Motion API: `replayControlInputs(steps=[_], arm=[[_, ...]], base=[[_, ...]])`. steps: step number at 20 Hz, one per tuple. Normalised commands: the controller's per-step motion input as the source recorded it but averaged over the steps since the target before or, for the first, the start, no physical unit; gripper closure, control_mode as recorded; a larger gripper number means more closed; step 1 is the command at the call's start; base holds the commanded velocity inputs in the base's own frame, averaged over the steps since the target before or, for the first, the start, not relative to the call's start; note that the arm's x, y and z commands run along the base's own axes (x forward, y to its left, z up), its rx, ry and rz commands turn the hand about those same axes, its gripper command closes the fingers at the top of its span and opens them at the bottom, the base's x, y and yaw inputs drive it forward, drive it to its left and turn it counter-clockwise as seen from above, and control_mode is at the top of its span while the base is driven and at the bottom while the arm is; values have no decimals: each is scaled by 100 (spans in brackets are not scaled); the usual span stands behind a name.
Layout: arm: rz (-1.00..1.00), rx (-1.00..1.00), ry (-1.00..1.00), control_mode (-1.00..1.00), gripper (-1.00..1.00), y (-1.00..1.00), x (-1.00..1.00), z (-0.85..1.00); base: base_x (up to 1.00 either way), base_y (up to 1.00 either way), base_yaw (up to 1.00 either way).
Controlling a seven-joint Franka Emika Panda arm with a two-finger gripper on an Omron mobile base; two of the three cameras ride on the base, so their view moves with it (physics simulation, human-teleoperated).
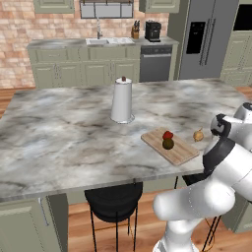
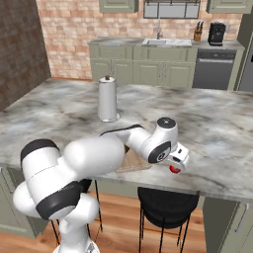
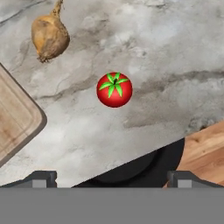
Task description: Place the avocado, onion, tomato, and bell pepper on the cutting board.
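Marble island counter (image 1: 74, 133) carries the cutting board (image 1: 170, 146) near its front edge; a paper towel roll (image 1: 122, 100) stands well behind it. Two items sit on the board: the bell pepper (image 1: 168, 135) and, touching it on the near side, the avocado (image 1: 168, 143). Judged half done. Left: the onion (image 3: 49, 36), on bare counter just beside the board's corner, and the tomato (image 3: 114, 89), on bare counter near the counter's front edge, apart from both board and onion. Gripper (image 3: 112, 177) hangs above the tomato, fingers (image 3: 43, 177) spread wide, holding nothing, touching nothing. Tomato sits centred between the tips, so likely the next pick
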Motion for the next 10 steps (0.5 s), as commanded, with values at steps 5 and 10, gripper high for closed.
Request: replayControlInputs(steps=[5,10], arm=[[6,0,4,-100,-100,0,10,-14],[6,0,3,-100,-100,-2,9,-14]], base=[[0,0,0],[0,0,0]])
